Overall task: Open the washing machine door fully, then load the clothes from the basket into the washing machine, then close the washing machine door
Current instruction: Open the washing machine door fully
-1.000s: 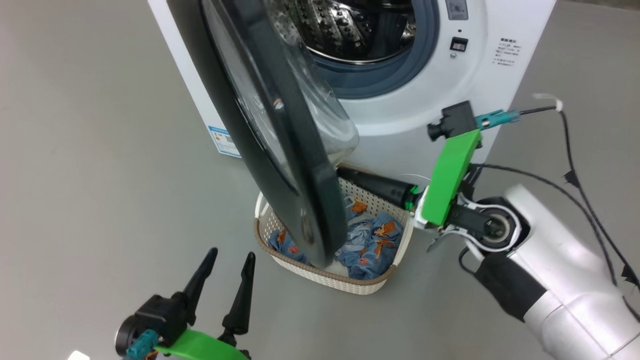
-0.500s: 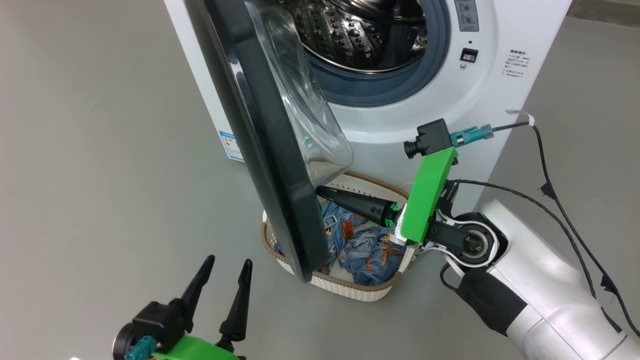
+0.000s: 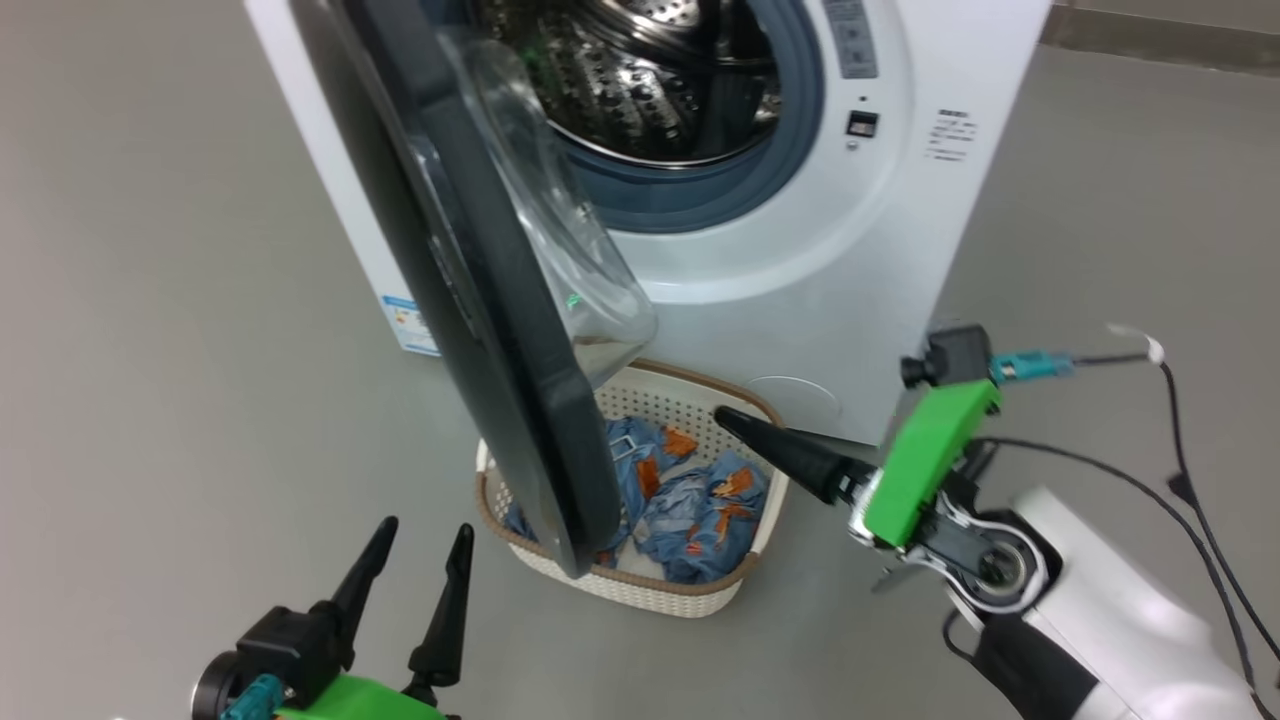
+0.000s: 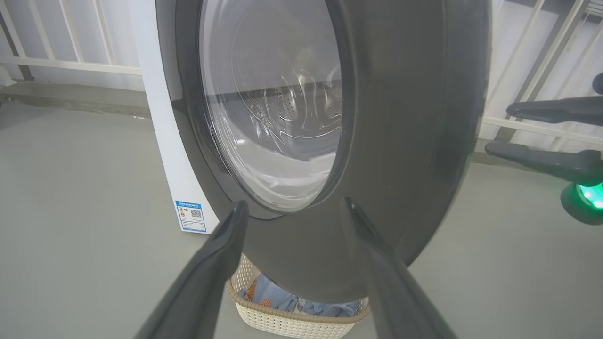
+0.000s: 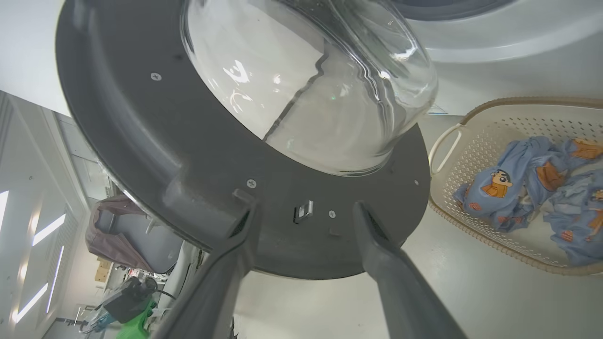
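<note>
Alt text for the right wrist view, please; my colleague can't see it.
The right gripper, open and empty, points at the inner face of the washing machine door, a dark rim around a bulging glass bowl. To the right, the basket holds the blue clothes.

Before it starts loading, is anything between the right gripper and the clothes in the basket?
Partly: the washing machine door hangs over the basket's left side, covering some clothes. The clothes nearer the right gripper lie uncovered.
</note>
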Tool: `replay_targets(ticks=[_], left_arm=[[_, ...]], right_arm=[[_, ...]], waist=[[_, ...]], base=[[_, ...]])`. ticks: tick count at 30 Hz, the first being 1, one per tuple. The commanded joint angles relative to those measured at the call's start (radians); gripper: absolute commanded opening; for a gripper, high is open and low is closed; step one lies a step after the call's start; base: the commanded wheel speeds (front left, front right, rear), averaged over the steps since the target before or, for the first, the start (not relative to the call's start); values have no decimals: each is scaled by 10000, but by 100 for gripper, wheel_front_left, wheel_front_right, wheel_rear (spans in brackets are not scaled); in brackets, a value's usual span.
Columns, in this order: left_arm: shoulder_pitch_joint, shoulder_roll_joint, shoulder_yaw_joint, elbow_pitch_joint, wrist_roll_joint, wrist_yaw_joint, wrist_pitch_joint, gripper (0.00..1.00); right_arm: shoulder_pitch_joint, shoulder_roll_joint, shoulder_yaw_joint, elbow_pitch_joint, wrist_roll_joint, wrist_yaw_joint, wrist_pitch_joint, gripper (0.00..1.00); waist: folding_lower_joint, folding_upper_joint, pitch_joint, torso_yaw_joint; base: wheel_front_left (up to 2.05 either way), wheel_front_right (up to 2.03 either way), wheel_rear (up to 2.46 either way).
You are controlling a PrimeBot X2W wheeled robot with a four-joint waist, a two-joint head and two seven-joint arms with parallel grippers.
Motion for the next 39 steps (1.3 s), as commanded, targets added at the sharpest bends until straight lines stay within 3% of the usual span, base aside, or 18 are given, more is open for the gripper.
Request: replay_targets(ticks=[1,25,39], left_arm=[[-92,205,436,-203,73,-16,-65,100],[444,553,1036,-301,45,-16,-65,100],[804,431,1346,-343,104,-16,-65,100]], right_arm=[[296,-83,-18,-282,-134,31,-250,100],[3641,-1956,-304,-376,-146,31,-3261,100],[4569,-3124,271,236,-1893,31,-5725,100]], waist=[[0,0,-111,-274],[0,0,-450,-1677],[0,0,-627,-2046]], base=[[0,0,0],[0,0,0],[0,0,0]])
